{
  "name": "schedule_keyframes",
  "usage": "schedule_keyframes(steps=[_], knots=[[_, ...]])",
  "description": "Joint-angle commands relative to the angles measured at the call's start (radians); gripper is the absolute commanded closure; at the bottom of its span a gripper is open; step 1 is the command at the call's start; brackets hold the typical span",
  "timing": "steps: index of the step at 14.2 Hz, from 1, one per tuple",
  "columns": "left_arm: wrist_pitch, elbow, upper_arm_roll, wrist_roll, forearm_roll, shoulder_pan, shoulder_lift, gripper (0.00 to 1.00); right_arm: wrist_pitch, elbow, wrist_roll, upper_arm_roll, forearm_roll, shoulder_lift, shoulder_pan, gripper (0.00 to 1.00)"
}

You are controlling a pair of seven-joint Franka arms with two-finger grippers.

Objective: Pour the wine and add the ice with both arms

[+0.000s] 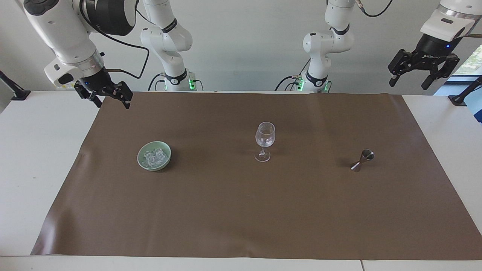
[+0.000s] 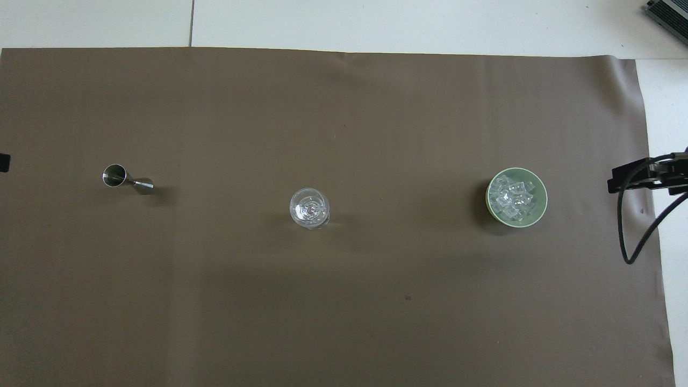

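Ice [image 1: 154,157] lies in a pale green bowl [image 1: 167,152] on the brown mat [image 1: 241,210], toward the right arm's end of the table. It is a loose heap of small clear, whitish cubes filling the bowl's floor below the rim. A stemmed glass [image 1: 265,140] stands upright at mid-mat, well apart from the bowl, and appears to hold some clear pieces or liquid in its cup; which cannot be told. A steel jigger [image 1: 362,160] sits toward the left arm's end, standing upright.

Right gripper [image 1: 110,101] hangs in the air over the mat's edge at its own end, fingers apart, holding nothing. Left gripper [image 1: 409,78] is raised high over the table's opposite end, fingers apart, also empty.

Judged step: both arms stand clear of the work, so either the sequence is complete or no grasp is under way. If ice remains to be added, the next move requires the right gripper to descend into the bowl, close on one cube, and carry it over the glass rim without knocking the stem.
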Motion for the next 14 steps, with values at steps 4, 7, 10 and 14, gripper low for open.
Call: schedule_keyframes(steps=[4, 7, 10, 14], knots=[[-0.05, 0.002, -0.006, -0.005, 0.001, 0.002, -0.002, 0.0, 0.009, -0.015, -0.011, 0.009, 0.005, -0.01, 0.022, 0.0], [-0.053, 0.021, -0.006, -0.003, 0.013, 0.0, 0.025, 0.0, 0.01, -0.012, -0.011, 0.009, 0.006, -0.007, 0.031, 0.0], [-0.039, 0.004, -0.006, 0.0, 0.015, 0.002, 0.016, 0.0, 0.012, -0.011, -0.011, 0.009, 0.005, -0.006, 0.031, 0.0], [-0.041, -0.002, -0.006, -0.003, 0.015, 0.003, 0.012, 0.0, 0.012, -0.011, -0.009, 0.009, 0.005, -0.006, 0.022, 0.0]])
